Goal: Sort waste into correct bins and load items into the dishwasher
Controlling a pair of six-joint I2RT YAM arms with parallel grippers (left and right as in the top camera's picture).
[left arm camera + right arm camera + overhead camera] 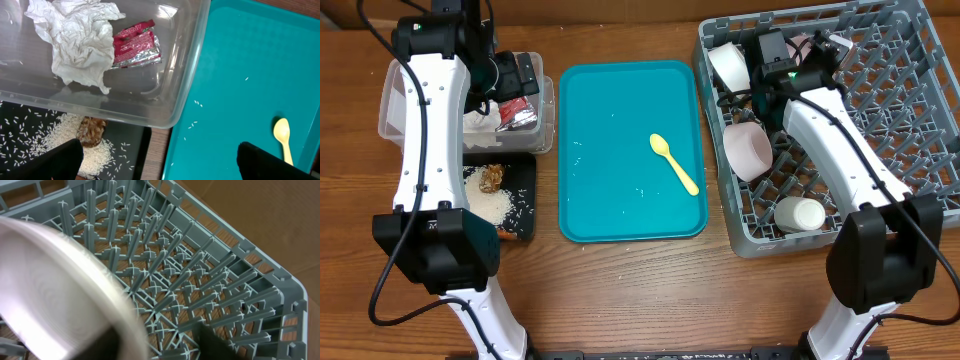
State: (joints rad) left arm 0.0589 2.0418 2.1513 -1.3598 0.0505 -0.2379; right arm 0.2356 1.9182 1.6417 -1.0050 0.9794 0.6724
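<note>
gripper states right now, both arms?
Left gripper: open, empty.
Right gripper: plate rim sits between its fingers, but it is not clamped; the gripper is opening.

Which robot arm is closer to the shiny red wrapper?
Left. The left gripper hovers above the clear tub where the red wrapper lies. The right gripper is far off, over the grey dish rack.
</note>
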